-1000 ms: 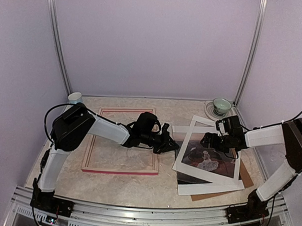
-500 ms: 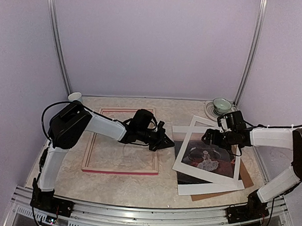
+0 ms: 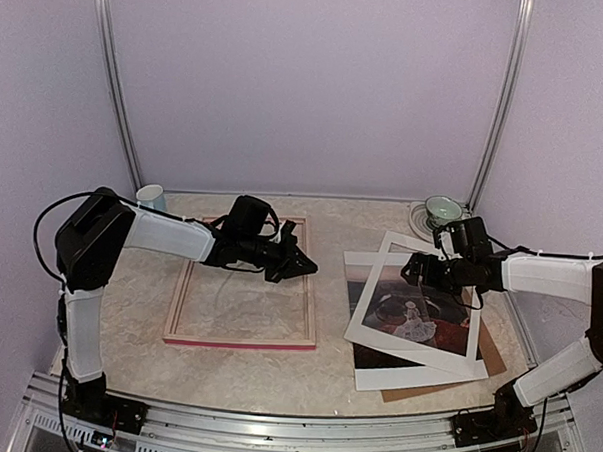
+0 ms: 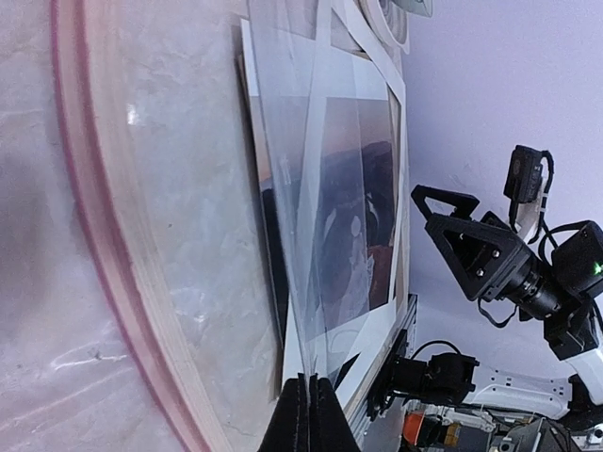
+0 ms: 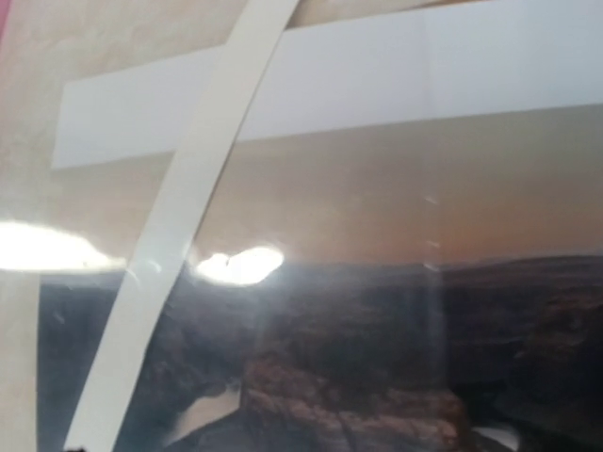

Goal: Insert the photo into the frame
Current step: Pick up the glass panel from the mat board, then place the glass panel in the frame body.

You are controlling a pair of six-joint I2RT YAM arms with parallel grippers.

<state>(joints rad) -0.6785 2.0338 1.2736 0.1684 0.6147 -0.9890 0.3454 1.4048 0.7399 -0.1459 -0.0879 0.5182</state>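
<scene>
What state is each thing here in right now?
left end effector: shut on clear sheet
right end effector: open, above photo
photo: flat, under white mat, outside frame
frame: flat, no photo inside
cup: upright
bowl: upright on saucer

Setting: robot test cell of a laboratory. A work bay is enclosed on three sides by plain lavender panels (image 3: 308, 86), joined by aluminium corner posts (image 3: 115, 88). A marble-patterned tabletop (image 3: 235, 368) is edged at the near side by an extruded aluminium rail (image 3: 293, 428), beside which the left arm (image 3: 171, 238) and the right arm (image 3: 545, 272) are bolted.
</scene>
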